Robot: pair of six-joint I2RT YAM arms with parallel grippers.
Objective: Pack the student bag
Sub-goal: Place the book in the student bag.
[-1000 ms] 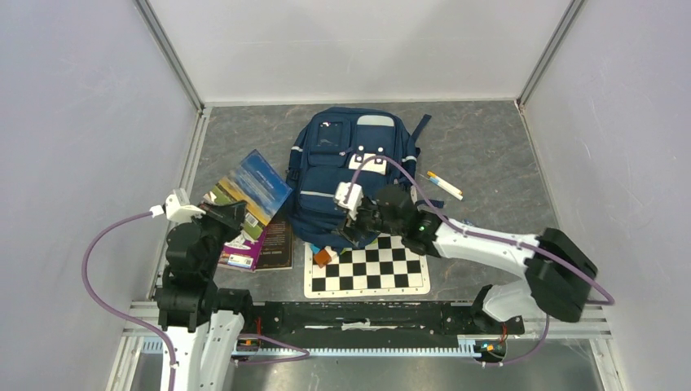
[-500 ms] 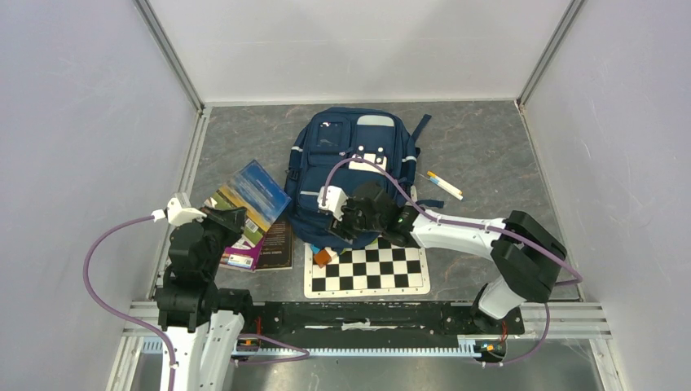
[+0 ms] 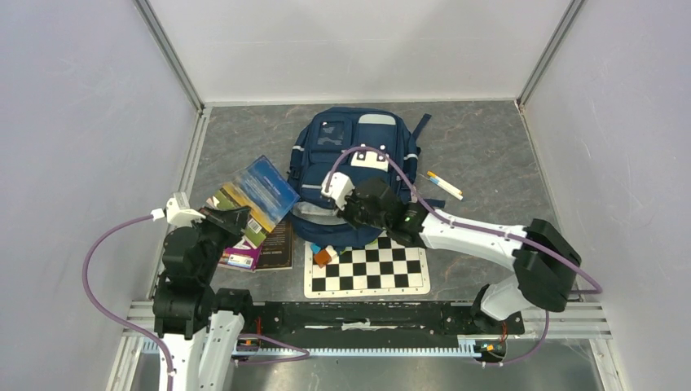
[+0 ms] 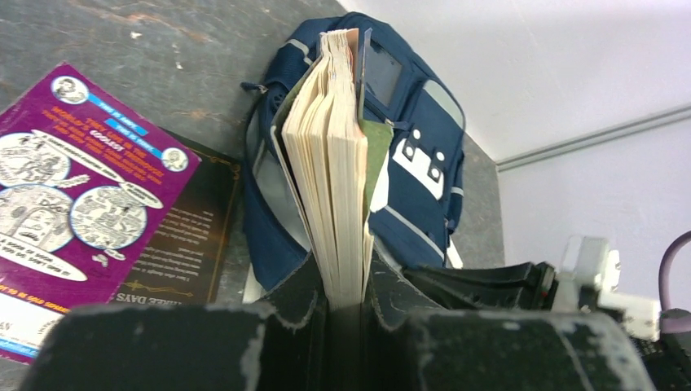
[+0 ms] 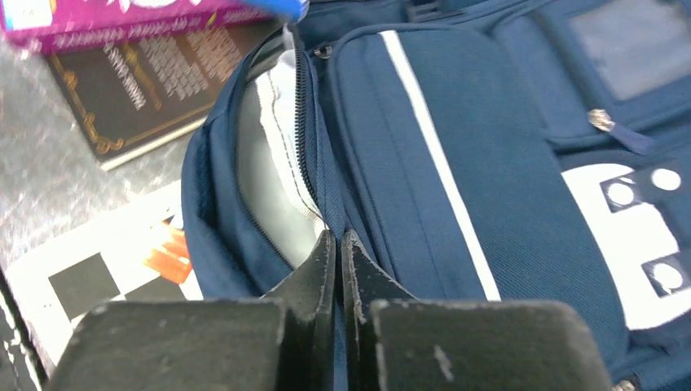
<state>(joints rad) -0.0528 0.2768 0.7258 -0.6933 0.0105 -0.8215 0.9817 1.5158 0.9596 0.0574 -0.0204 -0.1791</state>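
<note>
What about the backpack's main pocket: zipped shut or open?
Open. On the student bag, the zipper gapes at the near end, showing pale grey lining inside; the right claw pinches the opening's edge.

from above, my right arm [image 3: 456,232] covers the lower front of the student bag [image 3: 350,147], so the right fingers [image 5: 314,273] show only in the wrist view. the dark book [image 3: 281,243] lies partly under the purple book [image 3: 240,257]. the orange bits [image 3: 324,256] at the checkerboard [image 3: 383,273] corner are too small to name. the thick book [image 4: 334,163] in my left fingers [image 4: 285,301] shows edge-on in the wrist view, but i can see its cover from above.
</note>
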